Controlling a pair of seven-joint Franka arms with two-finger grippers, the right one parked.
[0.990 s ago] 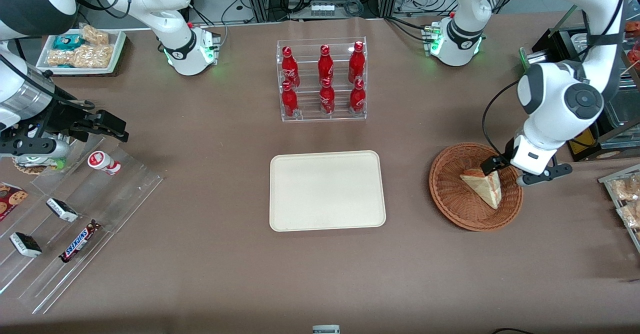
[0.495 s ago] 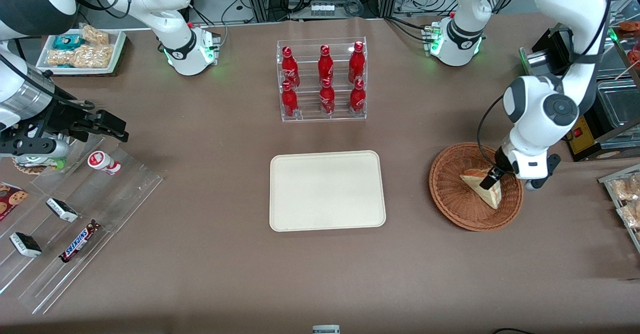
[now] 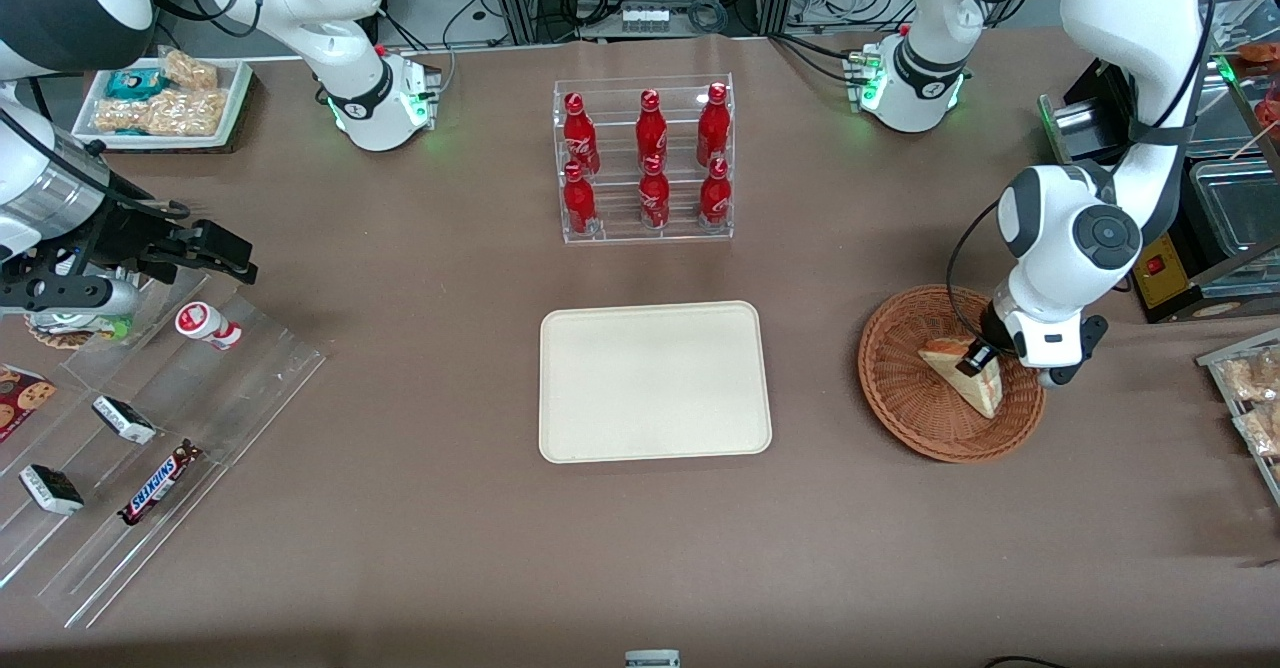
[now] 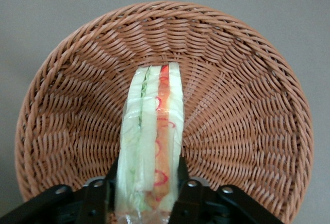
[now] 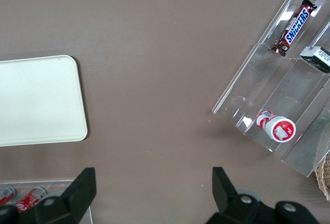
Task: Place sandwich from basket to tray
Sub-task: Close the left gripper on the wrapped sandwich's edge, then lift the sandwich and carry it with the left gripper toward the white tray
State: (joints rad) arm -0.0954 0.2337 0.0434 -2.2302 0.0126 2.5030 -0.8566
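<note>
1. My arm reaches down over the basket (image 3: 950,373), wrist bent so my pincer (image 3: 972,358) points steeply into it from the working arm's end of the surface (image 3: 420,548).
2. My pincer sits low in the basket with one finger (image 4: 183,175) on each flat face of the sandwich (image 4: 152,141), touching the wrapped bread at its wide end; it is pinching the sandwich.
3. The sandwich rests in the basket, standing on edge, its red and green filling turned up toward my wrist.
4. The tray (image 3: 655,381) lies well apart, toward the parked arm's end.
5. Compared with a second ago, my wrist has dropped almost straight down onto the sandwich, which has barely shifted.
</note>
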